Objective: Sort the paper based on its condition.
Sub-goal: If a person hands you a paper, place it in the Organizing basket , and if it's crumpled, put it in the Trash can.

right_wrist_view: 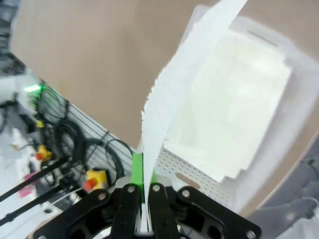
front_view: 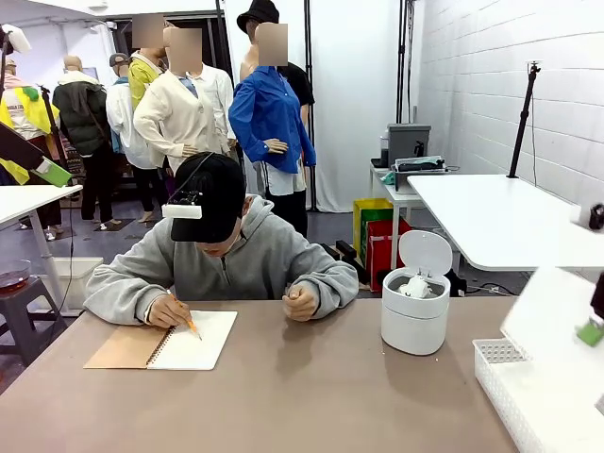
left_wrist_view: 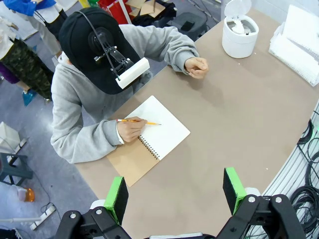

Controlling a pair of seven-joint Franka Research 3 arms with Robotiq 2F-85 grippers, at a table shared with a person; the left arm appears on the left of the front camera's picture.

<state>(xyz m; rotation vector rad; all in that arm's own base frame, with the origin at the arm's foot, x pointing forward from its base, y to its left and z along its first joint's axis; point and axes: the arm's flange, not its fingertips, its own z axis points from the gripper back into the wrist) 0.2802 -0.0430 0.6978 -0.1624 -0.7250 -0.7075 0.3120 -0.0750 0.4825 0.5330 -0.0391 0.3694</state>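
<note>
My right gripper (right_wrist_view: 143, 175) is shut on the edge of a plain white sheet of paper (right_wrist_view: 185, 82). It holds the sheet above the white perforated tray (right_wrist_view: 199, 174), where a stack of flat sheets (right_wrist_view: 234, 114) lies. In the front view this sheet (front_view: 557, 321) hangs over the tray (front_view: 514, 392) at the right edge, with the right gripper (front_view: 592, 330) just beside it. Crumpled white wads (front_view: 415, 285) fill the small white bin (front_view: 413, 326), whose lid stands up. My left gripper (left_wrist_view: 175, 195) hovers open high above the table, with nothing between its pads.
A person in a grey hoodie leans over a spiral notebook (front_view: 193, 340) at the far left of the table and writes with a pencil (front_view: 192, 327). The other hand (front_view: 300, 302) rests as a fist near the middle. Cables (left_wrist_view: 306, 169) hang off the table's near side.
</note>
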